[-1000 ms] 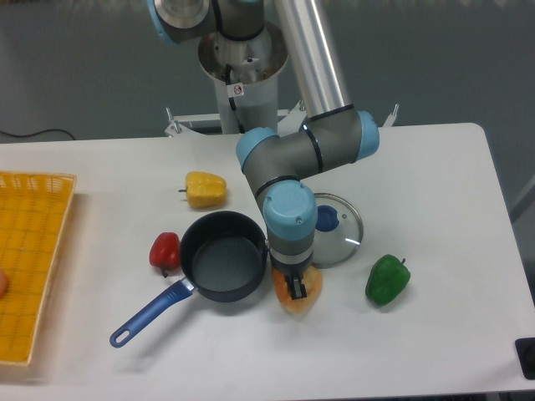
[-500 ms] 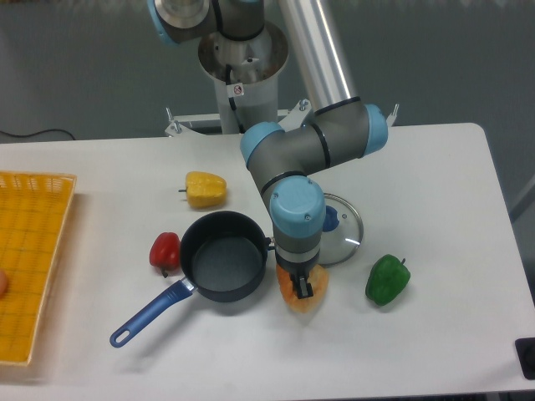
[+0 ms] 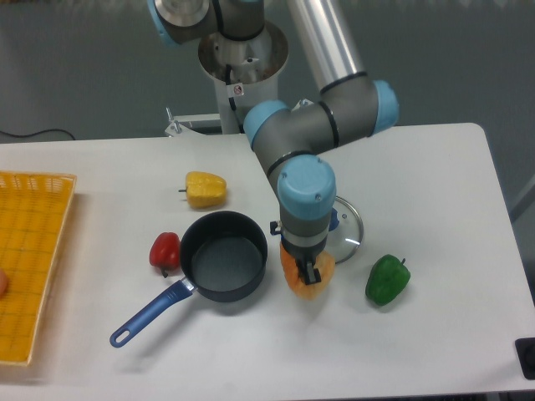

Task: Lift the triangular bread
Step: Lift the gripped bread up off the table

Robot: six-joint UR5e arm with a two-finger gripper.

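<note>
Gripper (image 3: 311, 272) points straight down, fingers (image 3: 313, 272) closed onto triangular bread (image 3: 307, 279); orange-tan wedge shows either side of dark fingers. Bread hangs above mid-worktop toward front edge, between dark saucepan (image 3: 222, 266) and green bell pepper (image 3: 387, 280), just in front of glass lid (image 3: 342, 230). Bread has left worktop.

Risks: rounded, smooth crust could slip or rotate out of narrow pinch. Saucepan rim close beside; sideways travel could bump it. Lid close behind; dangling tip might snag it.
</note>
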